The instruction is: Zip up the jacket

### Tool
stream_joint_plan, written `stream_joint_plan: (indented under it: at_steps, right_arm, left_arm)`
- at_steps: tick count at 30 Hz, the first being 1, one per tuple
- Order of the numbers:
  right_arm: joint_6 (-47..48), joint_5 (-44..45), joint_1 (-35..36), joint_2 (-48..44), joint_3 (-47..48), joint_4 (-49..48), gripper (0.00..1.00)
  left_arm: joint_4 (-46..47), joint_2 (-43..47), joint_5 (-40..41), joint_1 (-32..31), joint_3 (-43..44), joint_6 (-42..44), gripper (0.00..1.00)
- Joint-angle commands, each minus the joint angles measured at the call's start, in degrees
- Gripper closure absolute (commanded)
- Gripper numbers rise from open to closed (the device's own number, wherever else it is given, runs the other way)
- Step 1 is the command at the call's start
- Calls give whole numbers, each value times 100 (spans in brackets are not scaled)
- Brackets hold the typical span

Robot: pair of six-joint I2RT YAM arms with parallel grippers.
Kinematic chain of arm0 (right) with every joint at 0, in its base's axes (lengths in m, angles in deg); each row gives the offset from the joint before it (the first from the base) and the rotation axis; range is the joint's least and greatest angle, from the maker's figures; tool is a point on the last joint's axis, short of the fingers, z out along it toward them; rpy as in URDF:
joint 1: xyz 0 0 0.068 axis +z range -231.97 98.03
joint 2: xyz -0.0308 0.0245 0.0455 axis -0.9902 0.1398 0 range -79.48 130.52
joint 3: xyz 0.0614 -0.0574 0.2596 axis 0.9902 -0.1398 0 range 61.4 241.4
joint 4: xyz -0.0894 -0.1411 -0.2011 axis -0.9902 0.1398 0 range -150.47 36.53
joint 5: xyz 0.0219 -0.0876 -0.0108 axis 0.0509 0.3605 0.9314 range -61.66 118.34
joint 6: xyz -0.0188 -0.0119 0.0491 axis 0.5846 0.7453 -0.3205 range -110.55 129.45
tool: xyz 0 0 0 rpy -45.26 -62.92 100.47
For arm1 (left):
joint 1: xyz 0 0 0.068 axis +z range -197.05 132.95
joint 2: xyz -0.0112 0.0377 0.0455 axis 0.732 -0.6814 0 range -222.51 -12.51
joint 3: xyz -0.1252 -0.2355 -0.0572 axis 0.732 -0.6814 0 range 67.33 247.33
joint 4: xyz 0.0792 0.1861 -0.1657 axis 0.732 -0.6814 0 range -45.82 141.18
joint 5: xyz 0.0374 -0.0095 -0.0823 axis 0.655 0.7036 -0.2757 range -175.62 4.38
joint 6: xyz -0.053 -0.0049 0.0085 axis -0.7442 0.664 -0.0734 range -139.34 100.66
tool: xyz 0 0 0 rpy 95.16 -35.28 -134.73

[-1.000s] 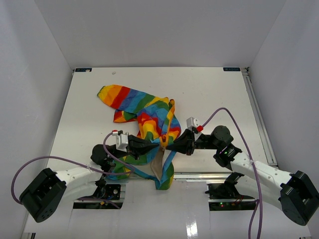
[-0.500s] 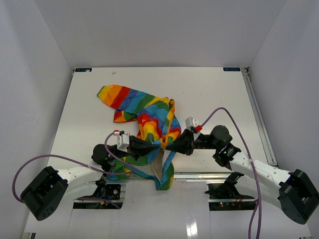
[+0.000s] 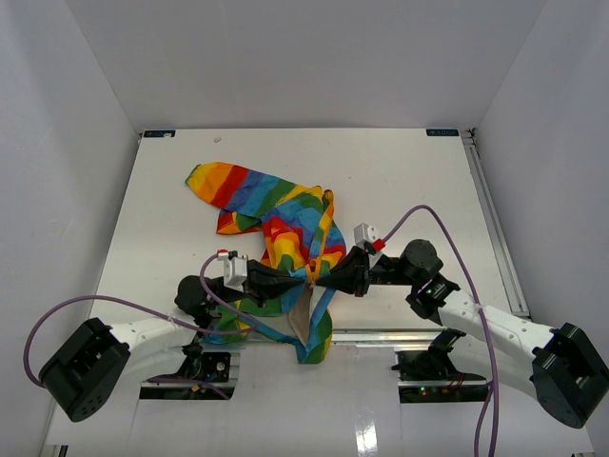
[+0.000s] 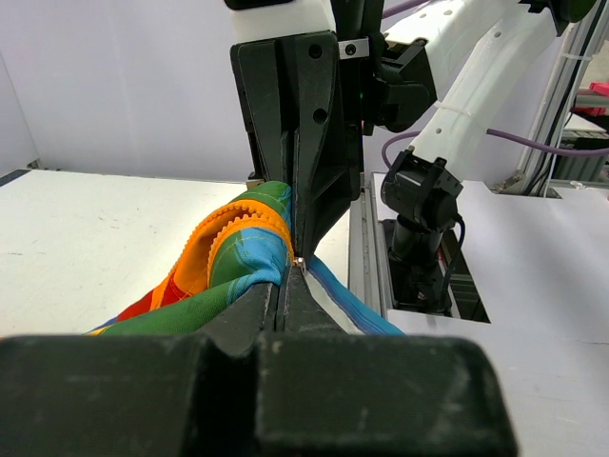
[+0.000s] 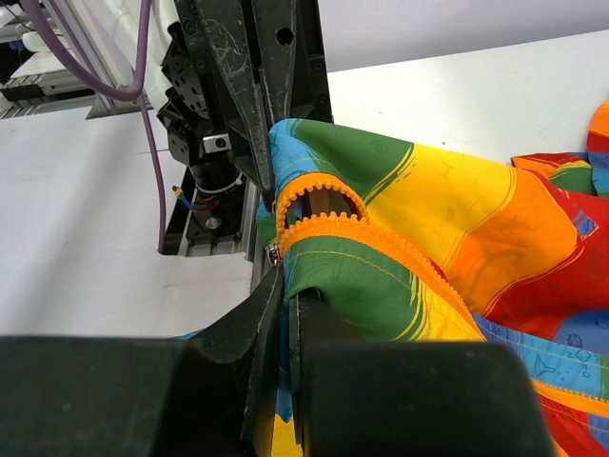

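The rainbow-striped jacket (image 3: 276, 214) lies crumpled on the white table, with its lower hem hanging over the near edge. My left gripper (image 3: 297, 278) and right gripper (image 3: 324, 280) meet tip to tip on its raised front edge. In the left wrist view my left gripper (image 4: 293, 271) is shut on the jacket's (image 4: 228, 257) blue-trimmed edge. In the right wrist view my right gripper (image 5: 285, 276) is shut on the blue trim just below the orange zipper teeth (image 5: 328, 221). A small metal slider (image 5: 275, 252) sits at its tip. The zipper gapes open in a loop.
A metal rail (image 3: 400, 335) runs along the table's near edge below both grippers. Purple cables (image 3: 447, 238) arc over each arm. The right arm's base (image 4: 419, 228) stands beyond the table's near edge. White walls enclose the table on three sides.
My left gripper has stayed almost still. Both keep their hold on the jacket, which has barely moved.
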Motion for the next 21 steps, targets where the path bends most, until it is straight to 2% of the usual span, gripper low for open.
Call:
stream_joint_plan:
  at_steps: [1,21]
  right_arm:
    - [-9,162,30,-86,224,-316,92]
    - [-107,287,28,-199,253,-381,92]
  left_arm:
    - [146,27,-17,4,-44,231,100]
    - [-91,-333,-539,4,161,238,100]
